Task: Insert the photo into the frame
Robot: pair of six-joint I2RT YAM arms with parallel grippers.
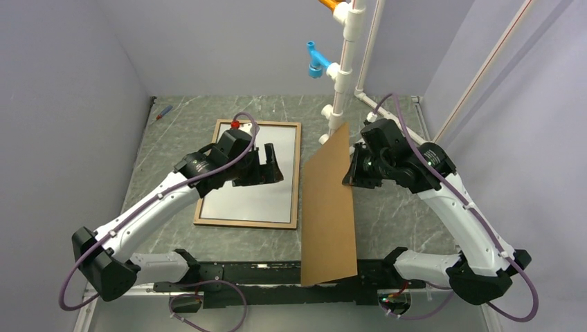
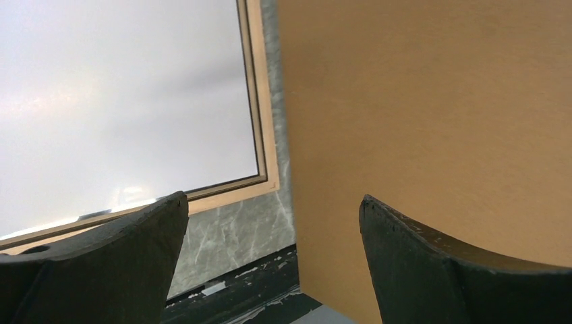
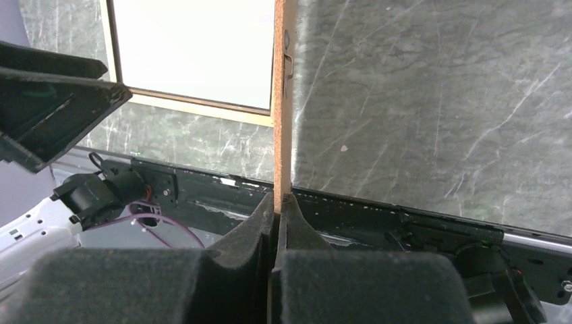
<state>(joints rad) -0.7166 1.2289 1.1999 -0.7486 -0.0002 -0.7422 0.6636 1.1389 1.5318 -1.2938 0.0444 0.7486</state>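
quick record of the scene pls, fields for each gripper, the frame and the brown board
left gripper: open, empty, above the frame
right gripper: shut on the board's edge
frame: flat on the table, light wood face up
inside the frame: plain pale surface, cannot tell whether print or glass
board: held upright on edge, between the frame and the right arm

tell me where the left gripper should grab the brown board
Probably its upper long edge, on a free stretch beside the right gripper, from above with a finger on each face: the backing board stands on edge, sheet-thin, so only an edge fits the open left gripper.
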